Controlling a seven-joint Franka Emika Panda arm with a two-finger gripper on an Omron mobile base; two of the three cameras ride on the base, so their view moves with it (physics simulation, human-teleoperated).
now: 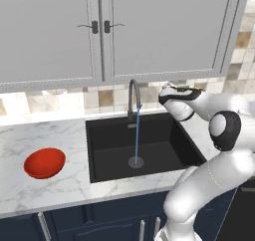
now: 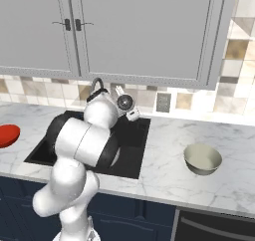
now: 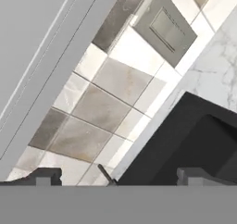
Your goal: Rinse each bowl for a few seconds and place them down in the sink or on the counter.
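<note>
Gripper [image 3: 115, 177] spread wide, empty, up by the backsplash at the sink's [image 1: 99, 130] back right corner; water's running. Red bowl [image 1: 45, 163] on counter [image 1: 60, 185] at 9 o'clock; cream bowl [image 2: 202, 159] at 3, probably nearer.

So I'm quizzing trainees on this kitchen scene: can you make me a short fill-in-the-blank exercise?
1. The red bowl sits on the counter to the ____ of the sink.
2. Water runs from the faucet straight onto the ____.
3. The cream bowl stands ____, its opening facing up.
4. The end effector is ____ and holds nothing.

Missing words: left; drain; upright; open
</note>
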